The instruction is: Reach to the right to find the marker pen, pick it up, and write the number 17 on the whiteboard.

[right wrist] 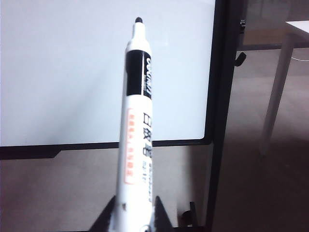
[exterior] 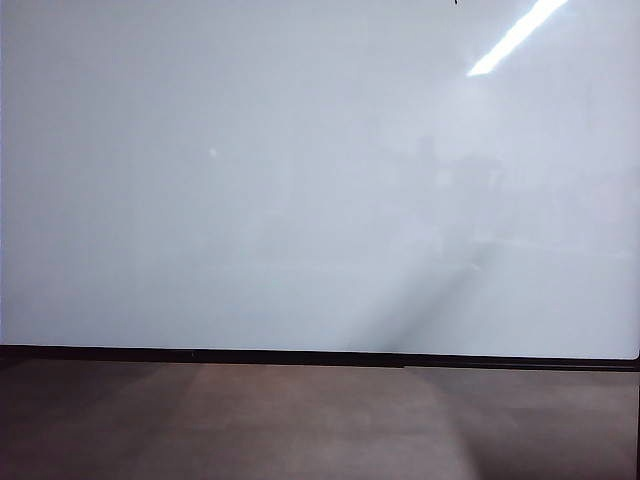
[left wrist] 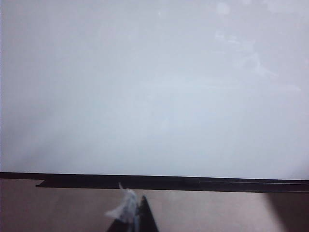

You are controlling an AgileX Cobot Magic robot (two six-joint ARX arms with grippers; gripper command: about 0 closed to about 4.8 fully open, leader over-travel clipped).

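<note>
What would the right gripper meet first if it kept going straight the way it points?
Probably the whiteboard: the right gripper holds the marker pen aimed at its white face, so the tip would touch first, though depth is unclear.

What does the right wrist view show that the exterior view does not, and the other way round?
Only the right wrist view shows the right tool shut on the marker pen, uncapped tip pointing at the board, plus the board's right-hand black frame and a pale table leg beyond it. Only the exterior view shows the bright light streak reflected in the board; no arm or tool appears there. Both show the whiteboard, free of writing, its black lower edge strip, and the brown-grey surface in front of it.
</note>
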